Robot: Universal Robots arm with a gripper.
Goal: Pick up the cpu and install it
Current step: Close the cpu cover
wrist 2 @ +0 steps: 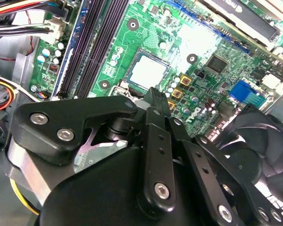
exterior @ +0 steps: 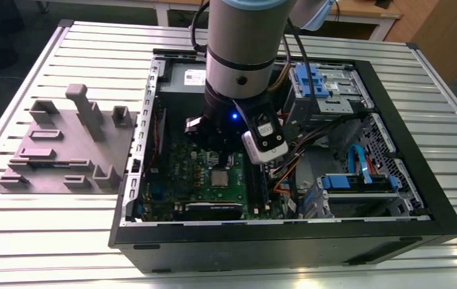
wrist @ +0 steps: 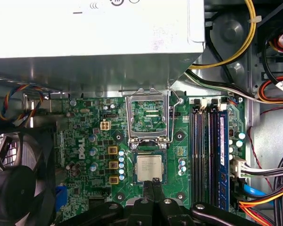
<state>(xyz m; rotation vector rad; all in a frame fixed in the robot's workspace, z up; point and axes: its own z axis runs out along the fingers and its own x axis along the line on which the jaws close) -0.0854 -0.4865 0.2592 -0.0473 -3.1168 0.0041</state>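
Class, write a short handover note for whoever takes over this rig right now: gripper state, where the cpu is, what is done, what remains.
The gripper: fingers shut, holding nothing, tips over one edge of the cpu.
The cpu: lying flat in its socket on the motherboard, inside the open computer case.
Done: cpu set in the socket.
Left: the socket's metal bracket stands flipped open, not closed over the cpu.

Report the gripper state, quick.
Gripper: shut, holding nothing; its tips are right beside the cpu, which lies flat on the motherboard.
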